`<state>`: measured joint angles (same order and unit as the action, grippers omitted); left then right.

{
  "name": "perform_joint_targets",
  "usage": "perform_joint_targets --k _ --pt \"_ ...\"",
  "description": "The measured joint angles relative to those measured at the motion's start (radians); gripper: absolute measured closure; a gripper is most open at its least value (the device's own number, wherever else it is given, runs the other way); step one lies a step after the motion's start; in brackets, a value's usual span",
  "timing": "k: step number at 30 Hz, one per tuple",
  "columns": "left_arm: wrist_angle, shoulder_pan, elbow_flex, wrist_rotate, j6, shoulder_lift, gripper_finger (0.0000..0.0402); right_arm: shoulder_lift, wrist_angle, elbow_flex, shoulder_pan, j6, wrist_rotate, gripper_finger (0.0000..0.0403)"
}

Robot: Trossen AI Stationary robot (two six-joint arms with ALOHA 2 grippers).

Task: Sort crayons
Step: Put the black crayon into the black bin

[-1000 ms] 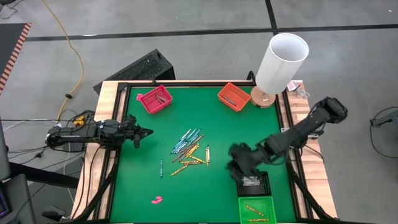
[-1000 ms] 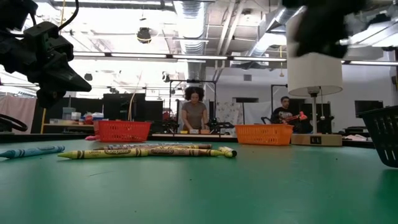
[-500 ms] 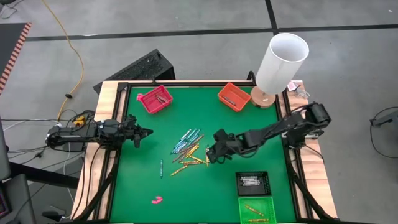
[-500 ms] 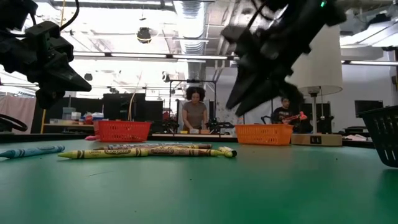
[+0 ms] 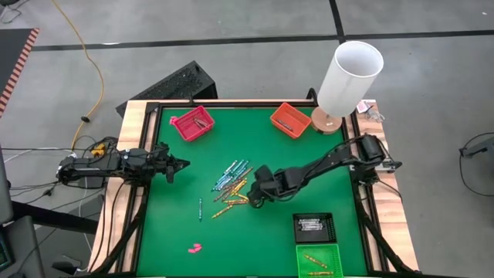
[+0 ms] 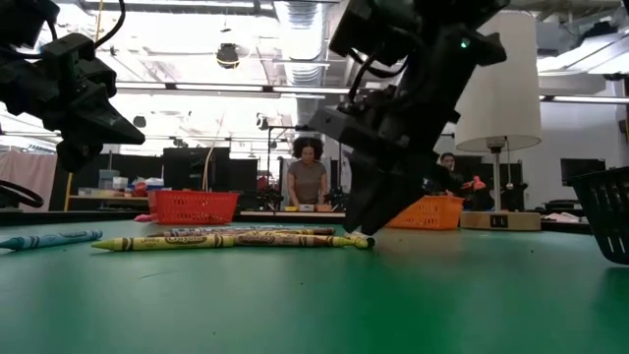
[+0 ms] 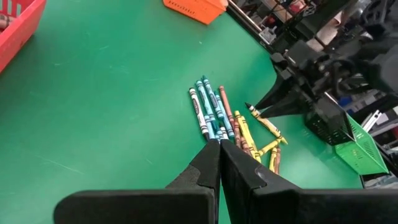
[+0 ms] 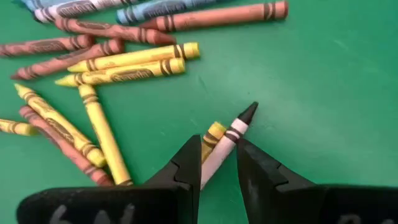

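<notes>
The crayons (image 5: 235,185) lie in a loose heap near the middle of the green table (image 5: 185,224), blue ones toward the far side, yellow, orange and reddish ones nearer the right arm, with one teal crayon (image 5: 200,208) lying apart to the left. At the heap's right edge a white crayon with a black tip (image 8: 229,142) lies beside a short yellow one (image 8: 212,135).

A second ago the right gripper (image 5: 253,198) was over the black tray (image 5: 313,226) near the front right corner; it has since swung across the table and come down at the right edge of the heap. That reads as one drop-off finished and the next pick begun, so the sorting is well under way but most of the heap is left.

In the right wrist view the gripper's fingers (image 8: 184,168) stand partly open, one on each side of the white crayon, close to it but not visibly pinching it. The crayon rests on the table, so nothing is held yet. The yellow crayon lies just inside the same gap, and a close now could catch both.

The left gripper (image 5: 181,164) waits near the table's left edge, closed and empty, pointing toward the heap.
</notes>
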<state>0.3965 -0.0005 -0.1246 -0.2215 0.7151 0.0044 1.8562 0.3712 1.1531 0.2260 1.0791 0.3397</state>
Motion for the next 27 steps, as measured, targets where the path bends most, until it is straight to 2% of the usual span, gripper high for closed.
perform_joint_targets --k 15,21,27 --pt "0.0 0.0 0.0 0.0 0.0 0.0 0.0401 0.013 0.091 0.018 0.0 0.019 -0.019 0.0306" --pt "0.0 0.0 0.0 0.0 0.0 0.0 0.0401 -0.047 0.066 0.017 0.002 -0.056 -0.021 0.0306" --pt "0.0 0.0 0.0 0.0 0.0 0.0 0.0401 -0.12 0.12 0.017 0.002 -0.138 -0.021 0.0306"
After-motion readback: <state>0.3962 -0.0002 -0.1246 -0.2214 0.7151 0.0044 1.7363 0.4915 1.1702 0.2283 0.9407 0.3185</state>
